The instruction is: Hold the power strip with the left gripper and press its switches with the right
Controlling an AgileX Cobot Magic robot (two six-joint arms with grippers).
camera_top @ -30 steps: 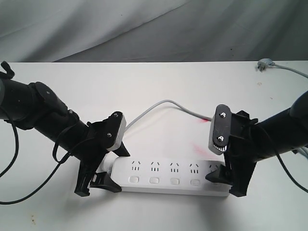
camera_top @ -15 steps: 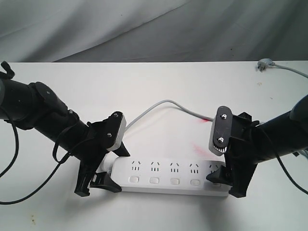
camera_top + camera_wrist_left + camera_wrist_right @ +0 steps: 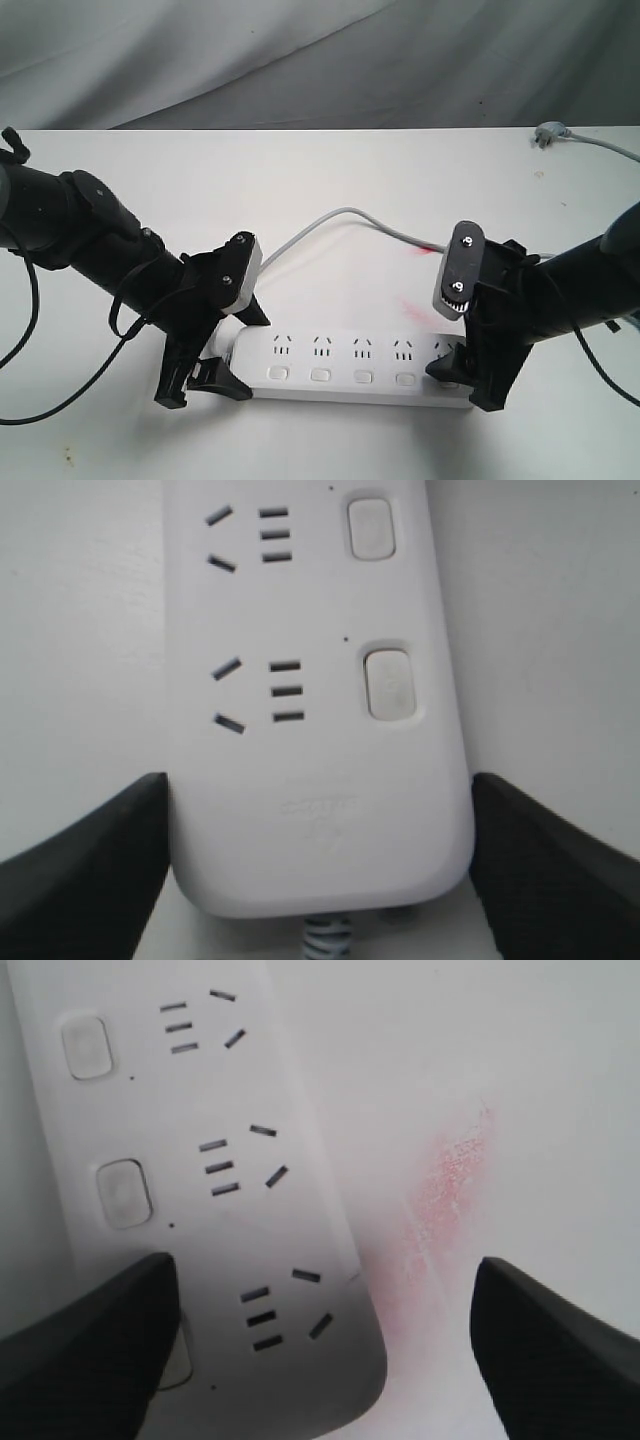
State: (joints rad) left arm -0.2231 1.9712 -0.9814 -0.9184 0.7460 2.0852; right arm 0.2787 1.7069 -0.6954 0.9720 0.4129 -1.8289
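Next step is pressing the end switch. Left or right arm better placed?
Right. The right gripper is open at the free end of the power strip, one finger over the last switch. The left gripper clamps the cord end, so it is busy.

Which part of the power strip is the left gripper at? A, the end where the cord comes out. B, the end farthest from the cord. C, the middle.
A: in the left wrist view the cord leaves the power strip between the fingers of the left gripper, which flank that end.
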